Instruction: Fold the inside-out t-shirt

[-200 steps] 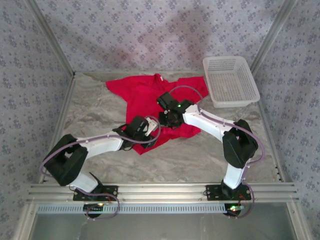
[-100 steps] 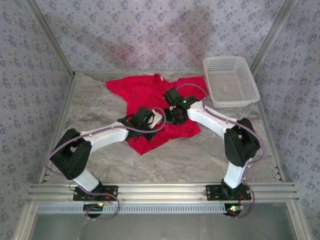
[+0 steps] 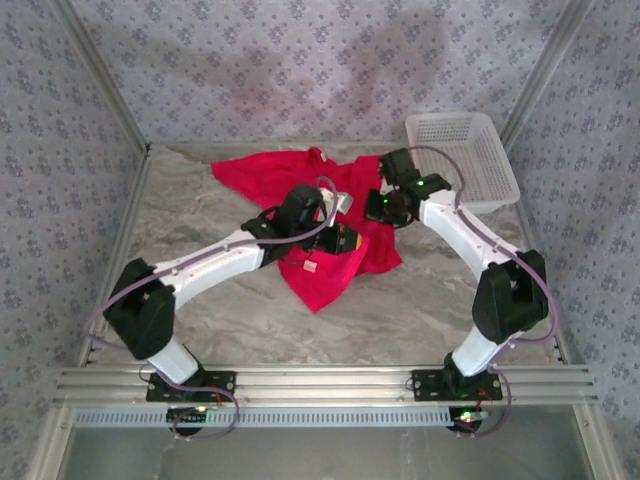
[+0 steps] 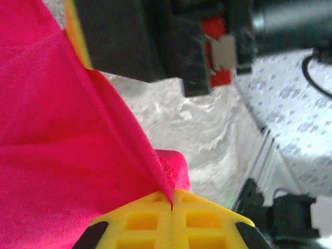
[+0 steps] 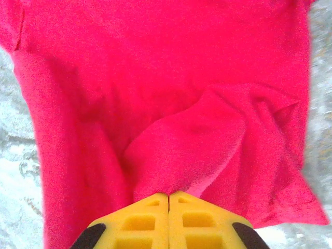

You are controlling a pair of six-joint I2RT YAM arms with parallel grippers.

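A bright red t-shirt lies rumpled on a pale marbled bench, toward the far middle, between two white robot arms that reach in from the near edge. Just beside its far right corner stands a white mesh basket.

The left pincer has its yellow fingers pressed together on a pinch of red cloth. From that pinch a taut sheet of fabric rises off the bench, with bare bench visible beneath it.

The right pincer also has its fingers closed edge to edge, but no cloth runs into the tips, so it is empty above the shirt. The fabric below it lies rumpled.

From above, the shirt is an uneven shape: wide and spread at the far side, narrowing to a loose point toward the arms. No clean edge, square outline or stacked layer shows.

The folding seems to be at an early stage. Only the left arm has hold of the cloth, but every tidy fold remains to be made. Whether the shirt is inside out cannot be told.
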